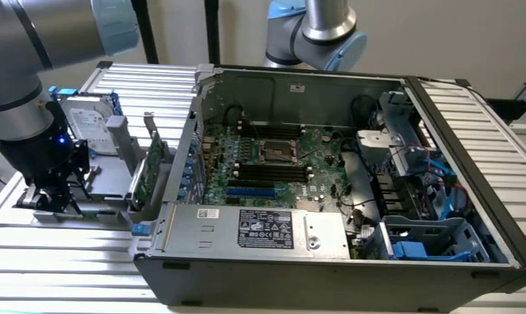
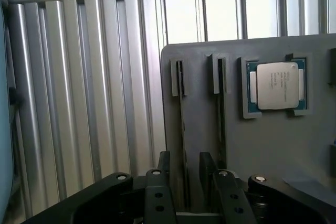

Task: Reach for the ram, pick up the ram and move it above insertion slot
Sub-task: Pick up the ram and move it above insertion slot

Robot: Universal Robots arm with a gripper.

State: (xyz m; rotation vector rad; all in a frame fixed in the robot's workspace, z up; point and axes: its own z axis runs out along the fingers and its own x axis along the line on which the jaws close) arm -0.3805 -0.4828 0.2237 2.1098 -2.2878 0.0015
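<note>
My gripper (image 1: 55, 199) is down at the grey parts holder (image 1: 106, 173) on the exterior view's left, outside the computer case. In the wrist view its two dark fingers (image 2: 164, 174) stand apart on either side of a thin ram stick (image 2: 182, 124), which stands on edge in one groove of the holder (image 2: 262, 150). The gripper (image 2: 185, 162) is open, with a gap between each finger and the stick. A second thin stick (image 2: 222, 114) stands in the neighbouring groove. The black memory slots (image 1: 272, 171) lie on the motherboard inside the open case.
A silver processor chip (image 2: 276, 85) rests in a holder pocket near the grooves. A hard drive with blue rails (image 1: 93, 127) and a green expansion card (image 1: 150, 167) stand upright between my arm and the case wall (image 1: 192, 140). The table (image 1: 62, 261) is ribbed metal.
</note>
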